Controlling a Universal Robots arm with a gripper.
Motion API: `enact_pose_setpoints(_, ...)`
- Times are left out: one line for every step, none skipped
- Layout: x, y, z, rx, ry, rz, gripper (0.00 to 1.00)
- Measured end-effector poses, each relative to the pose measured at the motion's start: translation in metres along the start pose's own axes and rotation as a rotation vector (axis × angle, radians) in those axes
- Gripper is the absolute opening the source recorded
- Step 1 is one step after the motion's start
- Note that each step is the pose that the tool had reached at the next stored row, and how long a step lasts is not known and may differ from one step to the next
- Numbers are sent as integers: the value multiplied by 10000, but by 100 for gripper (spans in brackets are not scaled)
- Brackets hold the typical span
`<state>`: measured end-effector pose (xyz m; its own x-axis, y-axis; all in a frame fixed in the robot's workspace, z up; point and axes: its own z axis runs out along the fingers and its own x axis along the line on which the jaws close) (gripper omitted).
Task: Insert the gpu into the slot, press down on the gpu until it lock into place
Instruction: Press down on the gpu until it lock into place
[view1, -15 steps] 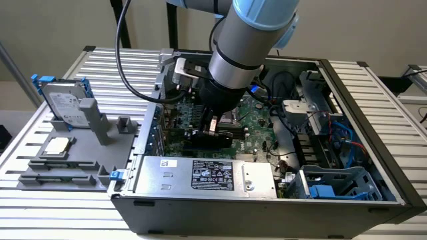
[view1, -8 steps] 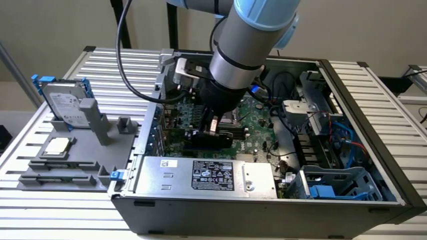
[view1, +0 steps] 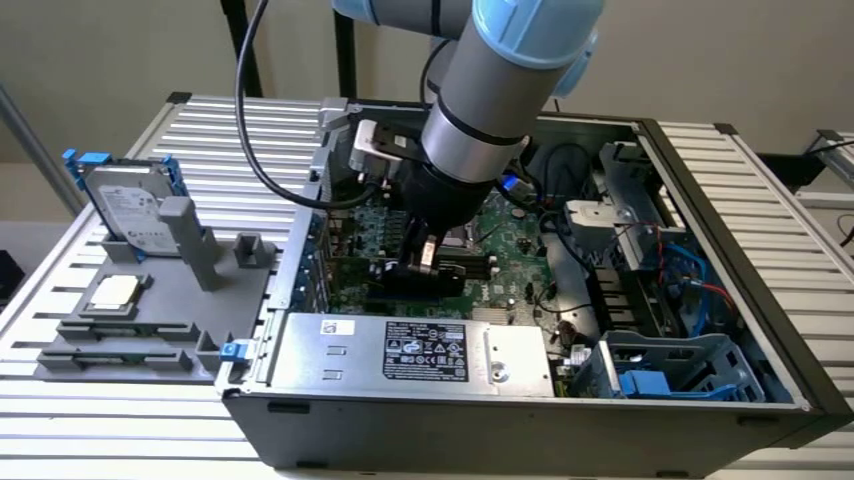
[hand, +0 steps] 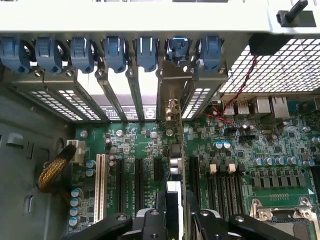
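The gripper (hand: 175, 212) was closed on the gpu (hand: 182, 150), with its fingers pinching the card from both sides, so they were open only about as far as the card was thick. The gpu stood thin edge up between the fingers and stuck out past them toward the row of blue clips (hand: 115, 54), over the green board (hand: 127, 145) of the big computer case (view1: 481, 435). The long white slot (hand: 100, 187) and some black slots (hand: 139, 185) were near the gripper, but how deep the card sat could not be told.
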<state>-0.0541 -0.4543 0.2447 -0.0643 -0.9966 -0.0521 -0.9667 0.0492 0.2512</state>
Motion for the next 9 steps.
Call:
enact_pose_setpoints(2,0,4,-9,-3,1,26)
enact_pose_setpoints(2,0,4,-13,-4,1,26)
enact_pose_setpoints(2,0,4,-21,-3,1,26)
enact_pose_setpoints(3,-1,5,-37,-5,0,26)
enact_pose_setpoints(3,-2,7,-56,-9,-1,26)
enact_pose_setpoints(5,-3,15,-71,-24,-2,26)
enact_pose_setpoints(6,-3,19,-81,-30,-2,26)
enact_pose_setpoints(5,-4,21,-88,-30,-1,26)
enact_pose_setpoints(5,-5,22,-103,-22,1,26)
